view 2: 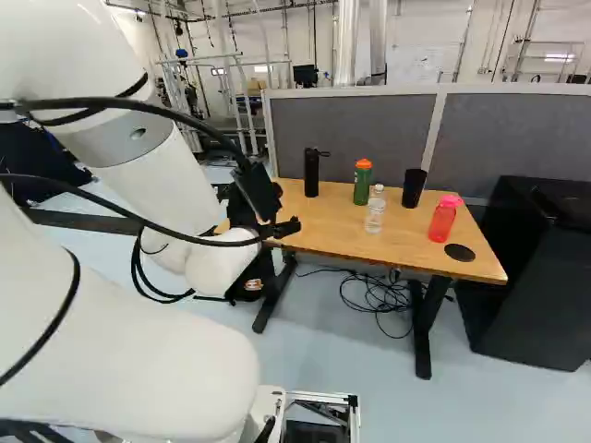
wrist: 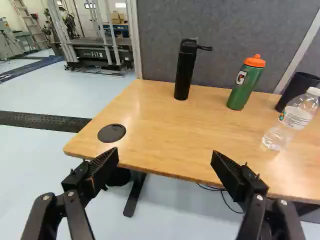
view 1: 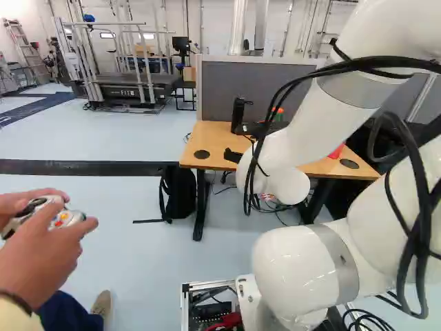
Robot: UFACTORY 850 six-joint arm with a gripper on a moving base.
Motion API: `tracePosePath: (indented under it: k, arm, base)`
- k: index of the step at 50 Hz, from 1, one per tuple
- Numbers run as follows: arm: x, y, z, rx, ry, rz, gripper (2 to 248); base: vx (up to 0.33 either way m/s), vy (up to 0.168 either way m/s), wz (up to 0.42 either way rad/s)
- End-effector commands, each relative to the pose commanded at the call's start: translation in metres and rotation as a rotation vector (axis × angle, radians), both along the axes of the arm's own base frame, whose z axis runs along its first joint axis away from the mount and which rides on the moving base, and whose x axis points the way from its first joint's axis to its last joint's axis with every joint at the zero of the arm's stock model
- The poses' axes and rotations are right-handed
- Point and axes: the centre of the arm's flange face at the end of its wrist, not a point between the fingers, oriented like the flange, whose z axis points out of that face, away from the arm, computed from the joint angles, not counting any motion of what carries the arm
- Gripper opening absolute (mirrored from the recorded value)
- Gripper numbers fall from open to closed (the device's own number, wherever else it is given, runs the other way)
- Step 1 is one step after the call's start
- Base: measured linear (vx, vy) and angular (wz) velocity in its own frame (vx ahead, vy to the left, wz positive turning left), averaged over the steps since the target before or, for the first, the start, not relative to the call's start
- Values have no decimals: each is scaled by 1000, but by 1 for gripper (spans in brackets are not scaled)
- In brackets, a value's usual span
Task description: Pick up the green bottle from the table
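In the right base view my gripper [view 2: 284,227] hangs by the table's near left corner, short of the bottles. Seen from the wrist, the gripper [wrist: 165,154] is open, its two fingers wide apart with nothing gripped. The green bottle [wrist: 245,84], with an orange cap, stands upright toward the table's far side, ahead of the gripper and off to one side, touching neither finger. It also shows in the right base view as a green bottle [view 2: 362,185] between the black bottle and the clear one. The wooden table [wrist: 150,115] carries it.
A black bottle [wrist: 185,70], a clear bottle [wrist: 292,120], a black cup [view 2: 414,188] and a red bottle [view 2: 444,220] share the tabletop. Behind rises a grey partition [view 2: 351,125]. A black cabinet [view 2: 531,277] stands beside the table; a backpack [view 1: 180,193] lies near its leg.
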Motion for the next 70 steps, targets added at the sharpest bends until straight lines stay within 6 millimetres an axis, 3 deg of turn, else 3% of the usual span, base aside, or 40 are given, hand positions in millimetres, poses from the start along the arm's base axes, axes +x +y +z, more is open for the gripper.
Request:
tracePosePath:
  k: [21, 36, 70]
  arm:
    - [0, 0, 0, 0, 0, 0, 247]
    - [0, 0, 0, 0, 0, 0, 247]
    - [2, -1, 0, 0, 1, -5, 247]
  base:
    - [299, -4, -26]
    - [264, -115, 5]
    - [110, -78, 0]
